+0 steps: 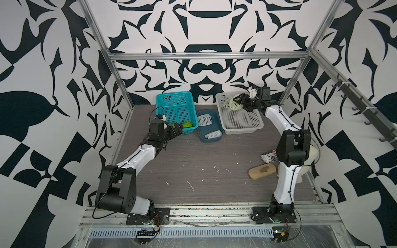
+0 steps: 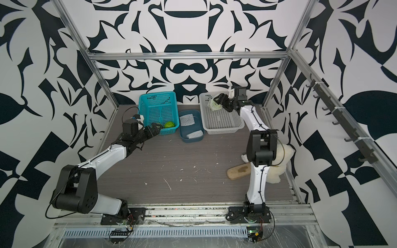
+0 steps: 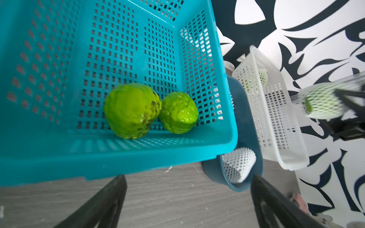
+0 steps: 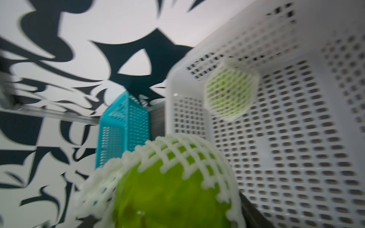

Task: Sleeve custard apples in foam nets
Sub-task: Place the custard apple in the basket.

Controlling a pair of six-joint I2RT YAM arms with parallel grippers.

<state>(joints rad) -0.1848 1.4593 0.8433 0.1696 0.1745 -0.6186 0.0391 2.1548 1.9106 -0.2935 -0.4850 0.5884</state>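
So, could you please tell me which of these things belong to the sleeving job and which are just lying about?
Job: two bare custard apples in the teal basket; two foam nets in the blue tray; held netted apple; sleeved apple in the white basket.
Lying about: plush toy; tan pad; patterned packet.

The teal basket (image 3: 118, 158) is smooth, faintly glossy perforated plastic; the custard apples (image 3: 132, 110) have bumpy, waxy-shiny skin; the foam nets (image 3: 238, 165) look soft and matt; the tabletop (image 1: 193, 163) is matt, scuffed wood-grain; the frame (image 1: 206, 56) is brushed metal.
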